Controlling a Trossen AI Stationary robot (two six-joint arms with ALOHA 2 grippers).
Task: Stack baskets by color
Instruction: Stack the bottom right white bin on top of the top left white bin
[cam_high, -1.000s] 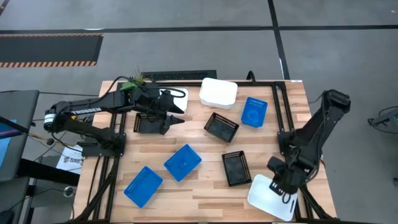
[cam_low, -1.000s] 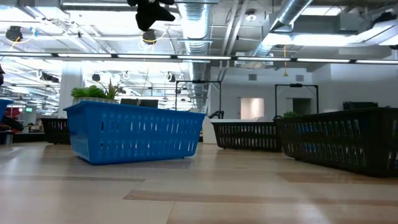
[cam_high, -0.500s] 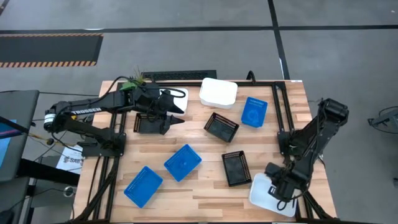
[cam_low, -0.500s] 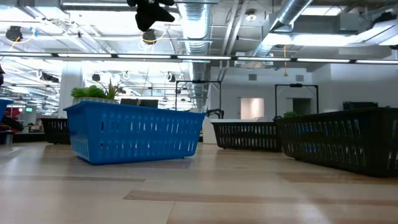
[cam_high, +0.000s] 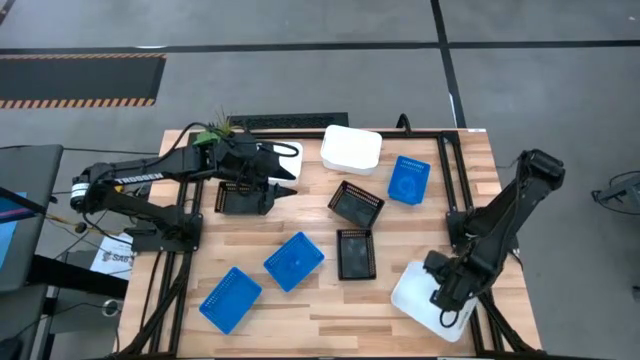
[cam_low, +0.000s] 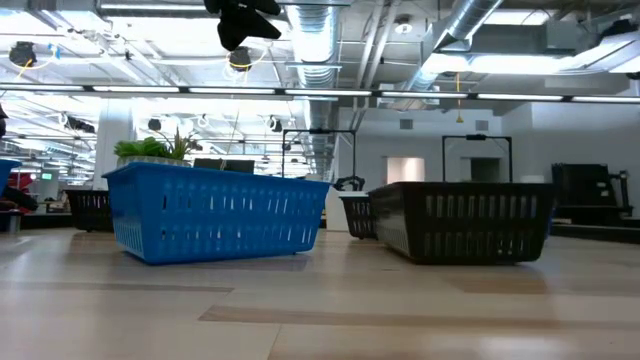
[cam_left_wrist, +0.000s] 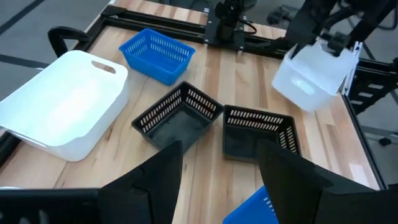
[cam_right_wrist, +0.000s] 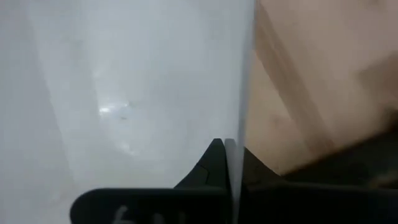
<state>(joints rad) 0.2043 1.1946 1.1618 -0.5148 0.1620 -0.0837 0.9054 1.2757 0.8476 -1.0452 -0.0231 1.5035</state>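
Observation:
My right gripper (cam_high: 447, 292) is shut on a white basket (cam_high: 422, 298) near the table's near right corner; the left wrist view shows this basket (cam_left_wrist: 310, 76) tilted. A black basket (cam_high: 355, 253) sits on the table just left of it, and another black basket (cam_high: 356, 203) lies farther back. My left gripper (cam_high: 280, 186) hangs open at the far left above a third black basket (cam_high: 238, 199) and beside a second white basket (cam_high: 290, 155). Three blue baskets (cam_high: 293, 260) (cam_high: 229, 298) (cam_high: 408, 180) and a third white basket (cam_high: 350, 148) rest on their bases. My right gripper pinches a side wall of the white basket at its rim (cam_right_wrist: 239, 118), one finger (cam_right_wrist: 211, 163) inside the basket and the other outside. The fingers come from above, pointing down. The basket hangs tilted from the held wall; whether its low edge touches the table, I cannot tell.
A small green plant (cam_high: 213, 128) stands at the far left corner. A black metal frame (cam_high: 452, 170) runs along the table's far and right sides. Bare wood lies along the near edge between the blue baskets and the white one.
My right gripper has moved a little toward the far edge, taking the white basket along and tipping it. The black basket beside it has slid toward the left and far edges and turned about.

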